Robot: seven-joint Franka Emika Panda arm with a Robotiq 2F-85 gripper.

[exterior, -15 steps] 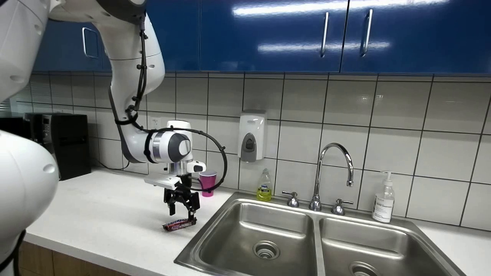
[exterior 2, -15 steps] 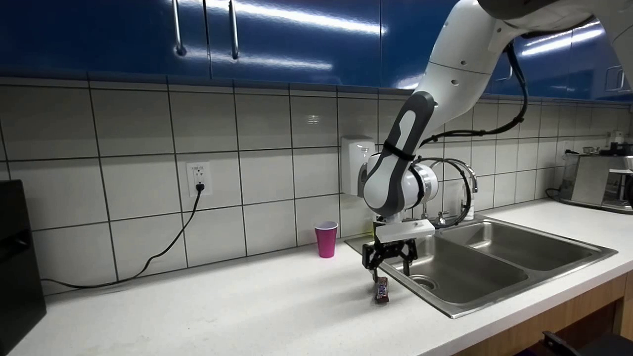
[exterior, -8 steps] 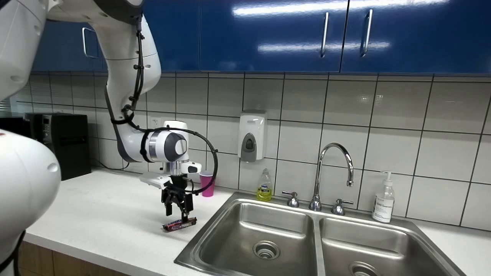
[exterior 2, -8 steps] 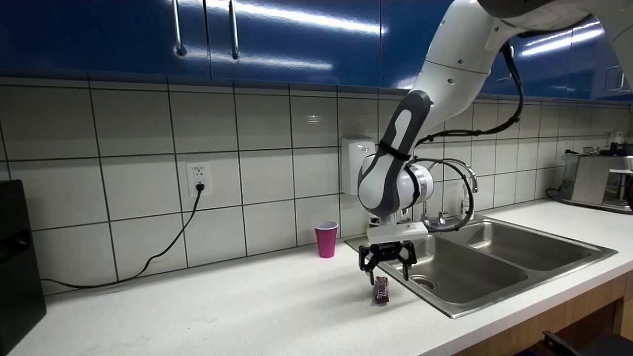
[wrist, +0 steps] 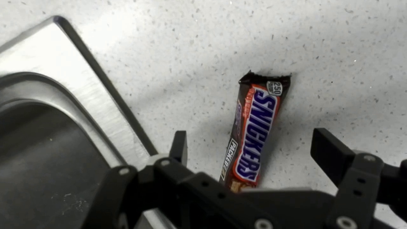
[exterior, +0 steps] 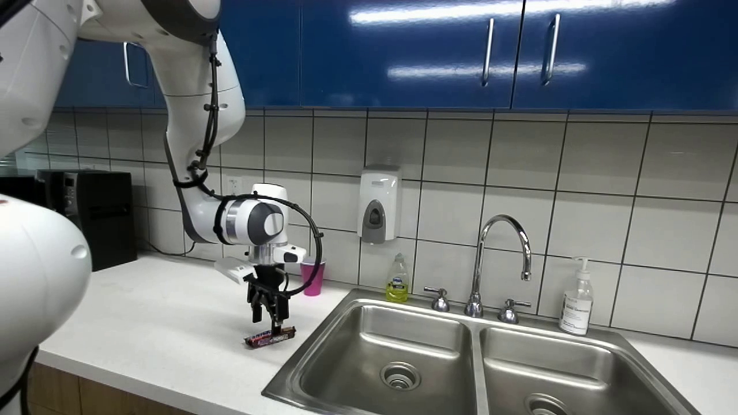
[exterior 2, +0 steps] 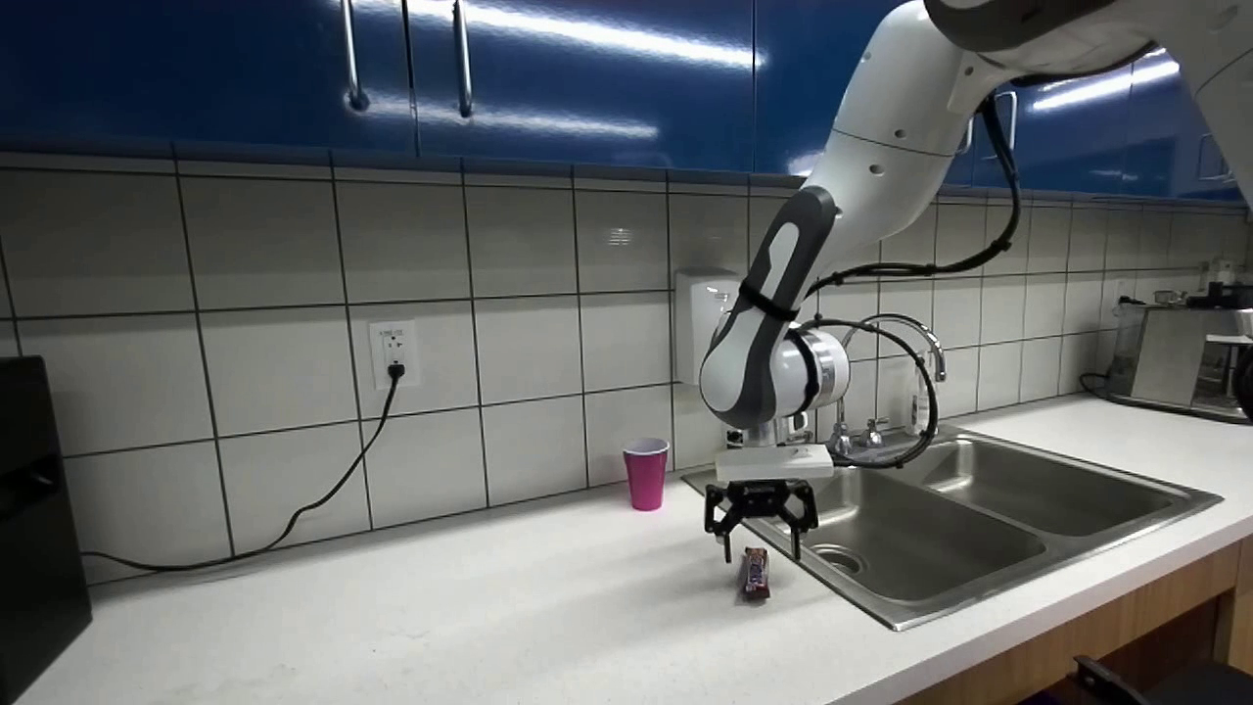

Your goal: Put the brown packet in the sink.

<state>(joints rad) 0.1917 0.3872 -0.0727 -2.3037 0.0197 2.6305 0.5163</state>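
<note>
A pale desk (exterior 2: 440,607) spreads beneath the claw (exterior 2: 762,554), with blue cupboards (exterior: 403,52) high above it. A white robot arm (exterior: 187,109) carries the claw from above, and a steel double sink (exterior: 480,369) lies just beside it. The claw hangs pointing down, spread wide, its two fingers (wrist: 330,156) well apart. In both exterior views a pink cup (exterior 2: 646,480) stands upright behind the claw. The brown packet (wrist: 257,130), lettered SNICKERS, lies on the desk under the claw; the wrist view shows it between the fingers, a gap on either side.
</note>
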